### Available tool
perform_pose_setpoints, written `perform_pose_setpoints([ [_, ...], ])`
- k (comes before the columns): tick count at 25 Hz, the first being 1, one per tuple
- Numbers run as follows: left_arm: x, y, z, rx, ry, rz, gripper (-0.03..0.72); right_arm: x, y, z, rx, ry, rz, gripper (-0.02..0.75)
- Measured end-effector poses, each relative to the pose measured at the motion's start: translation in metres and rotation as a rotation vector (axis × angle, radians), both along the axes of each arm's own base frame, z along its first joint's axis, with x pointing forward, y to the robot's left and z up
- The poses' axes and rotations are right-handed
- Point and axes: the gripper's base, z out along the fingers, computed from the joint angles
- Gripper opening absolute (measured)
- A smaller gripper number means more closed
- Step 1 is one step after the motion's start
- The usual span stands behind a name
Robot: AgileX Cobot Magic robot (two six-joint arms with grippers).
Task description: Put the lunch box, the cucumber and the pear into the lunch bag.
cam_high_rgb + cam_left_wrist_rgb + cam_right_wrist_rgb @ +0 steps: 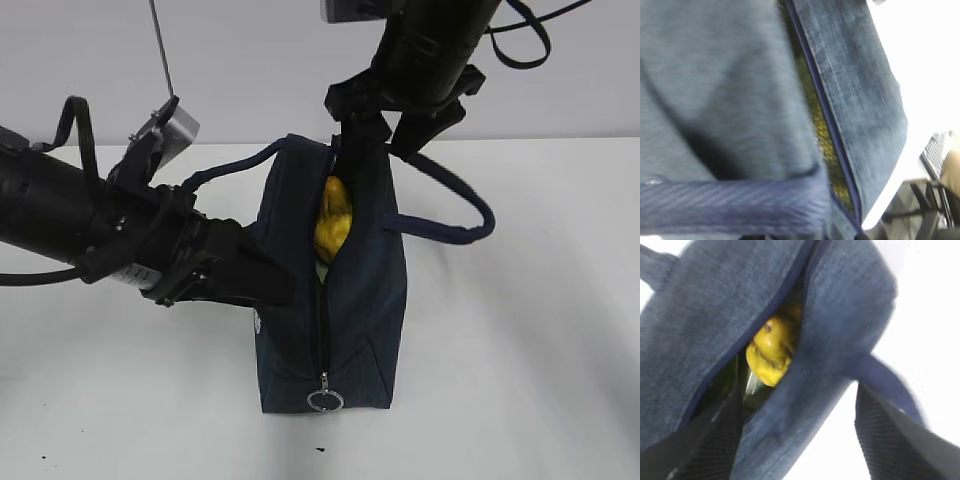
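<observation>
Standing upright mid-table in the exterior view, we see the boxy dark navy fabric lunch bag point(345, 300), the lumpy yellow pear point(333, 228) inside its gaping slit; our left gripper point(262, 278) presses in at nine o'clock, right gripper point(375, 130) at twelve. Left wrist view: mostly bag fabric, jaw state untellable. Right wrist view: fingers point(890, 440) spread, astride the bag's end.

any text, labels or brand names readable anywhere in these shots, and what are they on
None can be read.
White label on the left black robot arm: seen edge-on, any print too small to tell.
Boxy dark navy fabric lunch bag: no logo visible in any view, small white tag on its side unreadable.
Lumpy yellow pear inside the bag: no sticker visible.
White table: no markings, only a few dark specks.
</observation>
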Motion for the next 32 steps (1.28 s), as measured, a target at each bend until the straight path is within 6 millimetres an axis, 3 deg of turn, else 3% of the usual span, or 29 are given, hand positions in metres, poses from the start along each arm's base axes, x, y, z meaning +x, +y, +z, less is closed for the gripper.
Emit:
perform_pose_setpoints([
  [10,-0.007,-0.002,0.002,-0.015,-0.067,-0.144,0.333,-0.036,-0.016,0.063,0.038,-0.153,0.035,0.498],
  [15,-0.004,-0.001,0.001,-0.005,-0.092,-0.133,0.333,-0.063,-0.026,0.072,0.04,-0.154,0.048,0.467],
  [22,-0.002,-0.004,0.005,-0.05,-0.11,-0.103,0.326,-0.111,-0.04,0.055,0.066,-0.109,0.11,0.44],
  [32,-0.001,-0.005,-0.001,-0.057,-0.081,-0.116,0.235,-0.177,-0.058,0.002,0.179,-0.175,0.159,0.439],
])
